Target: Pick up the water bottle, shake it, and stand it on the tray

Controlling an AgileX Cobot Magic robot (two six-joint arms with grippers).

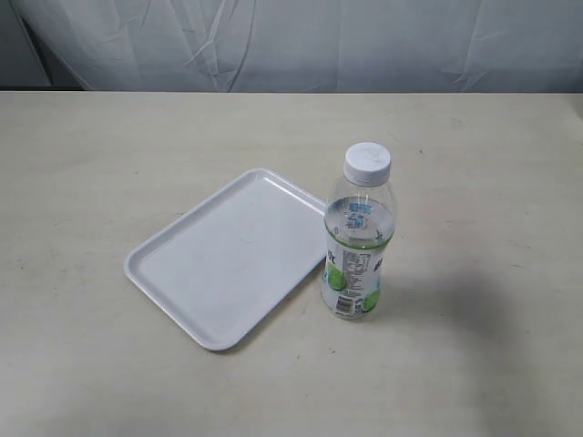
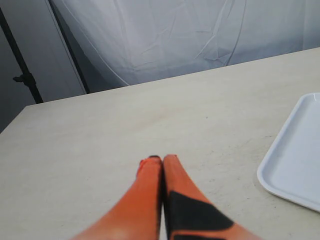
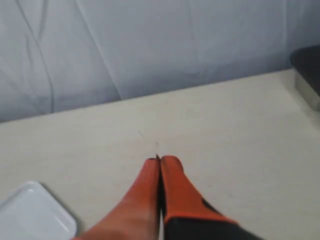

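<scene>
The water bottle (image 1: 358, 237) stands upright on the table, white cap on top, just right of the white tray (image 1: 228, 258) and touching or nearly touching its edge. The tray lies flat and holds nothing. Neither arm appears in the exterior view. In the left wrist view my left gripper (image 2: 161, 159) hovers over bare table with its orange fingers pressed together; a corner of the tray (image 2: 295, 160) shows beside it. My right gripper (image 3: 160, 160) is likewise shut on nothing, with a tray corner (image 3: 32, 215) in view. The bottle is out of both wrist views.
A pale wrinkled curtain (image 1: 301, 41) hangs behind the table's far edge. A dark stand pole (image 2: 22, 65) rises off the table's corner in the left wrist view. A dark object (image 3: 307, 65) sits at the table's edge in the right wrist view.
</scene>
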